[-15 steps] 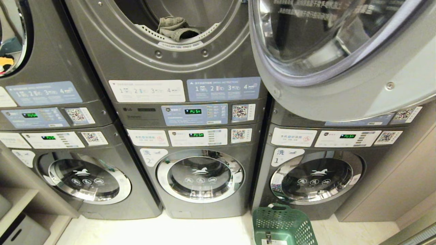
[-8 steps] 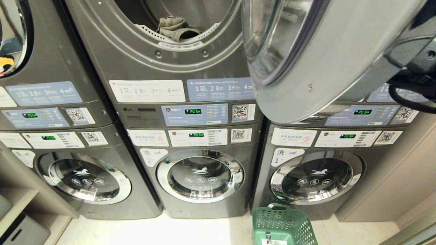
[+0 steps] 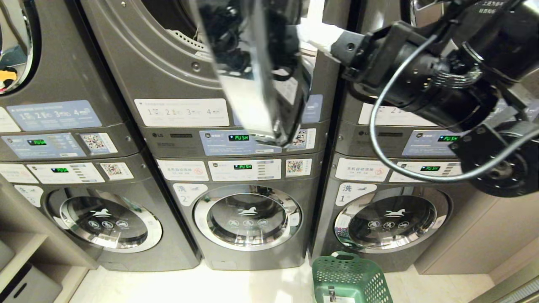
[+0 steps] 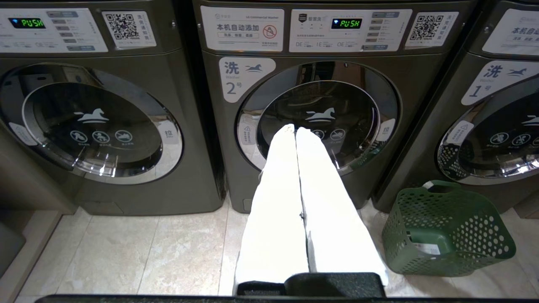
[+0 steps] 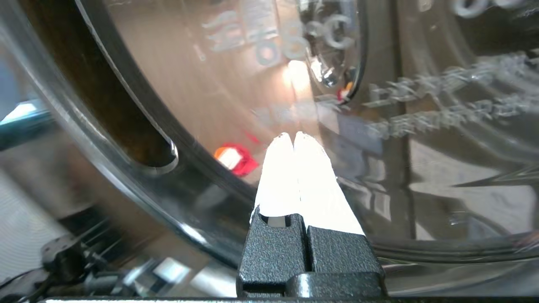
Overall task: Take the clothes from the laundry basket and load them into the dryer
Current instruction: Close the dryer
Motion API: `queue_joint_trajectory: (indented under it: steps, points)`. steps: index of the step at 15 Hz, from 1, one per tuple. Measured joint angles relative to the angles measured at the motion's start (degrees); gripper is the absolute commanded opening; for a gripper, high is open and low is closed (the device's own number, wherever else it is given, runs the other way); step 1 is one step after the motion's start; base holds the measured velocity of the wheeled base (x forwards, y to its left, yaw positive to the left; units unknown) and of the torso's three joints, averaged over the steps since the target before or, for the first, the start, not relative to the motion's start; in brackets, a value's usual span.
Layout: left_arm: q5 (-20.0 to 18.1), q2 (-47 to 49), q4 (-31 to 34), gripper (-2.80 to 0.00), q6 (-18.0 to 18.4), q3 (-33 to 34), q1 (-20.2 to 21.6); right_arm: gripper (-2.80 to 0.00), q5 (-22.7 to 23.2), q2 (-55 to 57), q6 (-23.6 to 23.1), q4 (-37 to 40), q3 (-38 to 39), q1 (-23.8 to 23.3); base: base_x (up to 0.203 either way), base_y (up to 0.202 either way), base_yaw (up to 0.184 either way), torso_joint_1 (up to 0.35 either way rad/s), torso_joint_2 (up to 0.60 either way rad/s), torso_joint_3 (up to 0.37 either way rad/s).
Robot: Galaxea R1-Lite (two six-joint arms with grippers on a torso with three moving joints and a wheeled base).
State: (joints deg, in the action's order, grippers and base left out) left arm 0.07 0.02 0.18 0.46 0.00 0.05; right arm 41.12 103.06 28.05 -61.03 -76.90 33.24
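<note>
The dryer (image 3: 168, 75) is the upper machine of the middle stack. Its big chrome-rimmed glass door (image 3: 252, 71) stands nearly edge-on, partway across the opening. My right gripper (image 3: 316, 37) is shut and empty, with its white fingertips against the door's outer side. The right wrist view shows the gripper (image 5: 293, 136) close to the door glass (image 5: 442, 109) with its white print. The clothes are hidden behind the door. The green laundry basket (image 3: 349, 280) sits on the floor before the right stack. No clothes show in the basket (image 4: 446, 229). My left gripper (image 4: 294, 129) hangs shut and low, facing the washer.
Three stacks of grey machines fill the wall, with horse-marked washers (image 3: 248, 219) below. The left upper machine's door (image 3: 17, 42) shows coloured reflections on it. A shelf unit (image 3: 25, 261) stands at the lower left and a beige cabinet (image 3: 484, 235) at the right. Pale tile floor (image 4: 126, 252) lies in front.
The dryer door has swung from wide open on the right towards the opening. My right arm has come in from the right behind it. The door now covers the clothes in the drum.
</note>
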Motion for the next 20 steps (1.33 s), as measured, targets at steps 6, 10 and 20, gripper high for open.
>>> queue_joint_trajectory:
  steps: [6,10,20]
  points:
    - [0.0,0.0,0.0,-2.8,-0.1,0.0,0.0,-2.8,-7.7,17.2,-6.9,9.2,-26.3,5.1,0.0,0.0,0.0,0.0,0.0,0.0]
    - [0.0,0.0,0.0,-2.8,-0.1,0.0,0.0,-2.8,-17.1,28.1,-15.4,16.5,-36.5,6.3,0.0,0.0,0.0,0.0,0.0,0.0]
    - [0.0,0.0,0.0,-2.8,-0.1,0.0,0.0,-2.8,-31.9,26.5,-18.4,13.5,-33.4,6.1,0.0,0.0,0.0,0.0,0.0,0.0]
